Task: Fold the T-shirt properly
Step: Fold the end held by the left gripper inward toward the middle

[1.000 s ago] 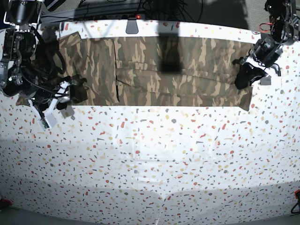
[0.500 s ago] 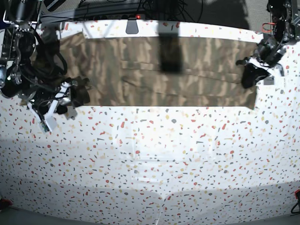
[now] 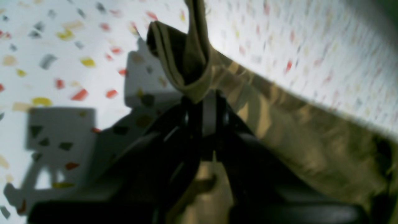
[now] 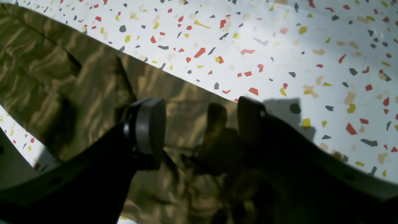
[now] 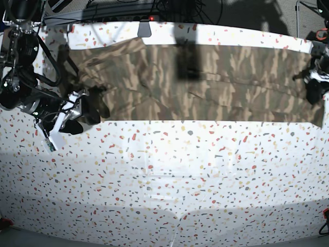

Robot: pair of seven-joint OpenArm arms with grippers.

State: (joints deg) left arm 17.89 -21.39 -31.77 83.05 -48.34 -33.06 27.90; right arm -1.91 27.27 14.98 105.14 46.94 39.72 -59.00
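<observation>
Currently, the T-shirt [image 5: 205, 77] lay spread as a long band across the far part of the speckled table [image 5: 164, 180]. My left gripper [image 3: 205, 105] was clamped narrow on a folded edge of the T-shirt, a bunched fold of cloth standing just above the fingertips. In the base view this gripper [image 5: 313, 90] sat at the band's right end. My right gripper [image 4: 199, 130] stood with its jaws wide apart over the cloth, gripping nothing; camouflage fabric lay between and beneath the pads [image 4: 149, 124]. In the base view it [image 5: 85, 110] was positioned at the band's left end.
</observation>
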